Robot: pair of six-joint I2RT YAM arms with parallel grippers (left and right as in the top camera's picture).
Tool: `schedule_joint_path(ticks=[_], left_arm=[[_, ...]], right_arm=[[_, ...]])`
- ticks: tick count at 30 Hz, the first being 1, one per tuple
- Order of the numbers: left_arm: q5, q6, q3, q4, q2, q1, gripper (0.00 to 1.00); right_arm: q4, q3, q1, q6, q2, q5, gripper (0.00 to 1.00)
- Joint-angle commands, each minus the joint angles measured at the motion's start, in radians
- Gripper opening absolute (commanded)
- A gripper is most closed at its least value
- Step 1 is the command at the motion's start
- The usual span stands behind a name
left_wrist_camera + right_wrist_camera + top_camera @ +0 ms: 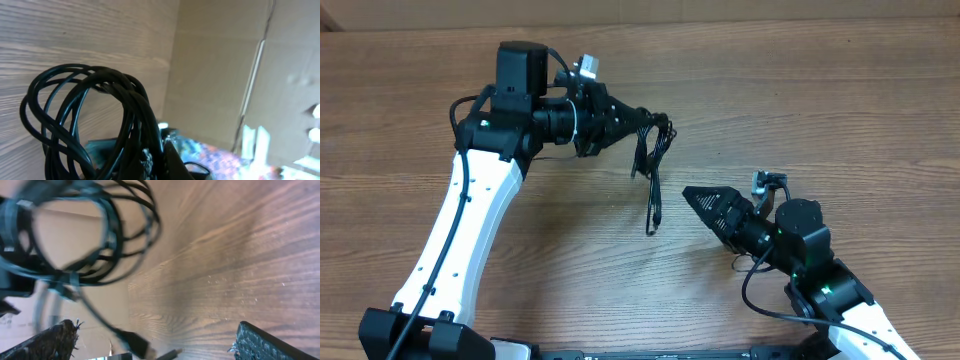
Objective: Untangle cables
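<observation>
cables | hang clamped in left end effector | right end effector spread, low

A table with two robot arms reaching in from the near edge. The left gripper is over the table's middle, toward the far side. The cables bunch at its tip, with strands running back toward the near edge. The right gripper lies right of the strands' lower end, near but apart.
</observation>
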Motion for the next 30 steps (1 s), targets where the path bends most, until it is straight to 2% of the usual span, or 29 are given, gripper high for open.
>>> schedule_joint_path(ticks=[1,7,16,22,27,30], left_arm=[[0.038,-0.116,0.026,0.021,-0.028,0.005,0.04],[0.095,-0.124,0.026,0.013,-0.028,0.005,0.04],[0.104,-0.123,0.026,0.013,-0.028,0.003,0.04],[0.109,-0.127,0.026,0.013,-0.028,-0.012,0.04],[0.107,-0.142,0.026,0.014,-0.028,-0.045,0.04],[0.096,-0.171,0.026,0.048,-0.028,-0.066,0.04]], right_arm=[[0.008,0.007,0.004,0.057,0.049,0.014,1.00],[0.150,0.007,0.004,0.114,0.187,0.060,1.00],[0.529,0.007,0.005,0.172,0.443,0.050,1.00],[0.659,0.010,0.006,0.241,0.566,0.057,1.00],[0.793,0.016,0.011,0.245,0.620,0.061,1.00],[0.784,0.043,0.032,0.217,0.620,0.078,0.99]])
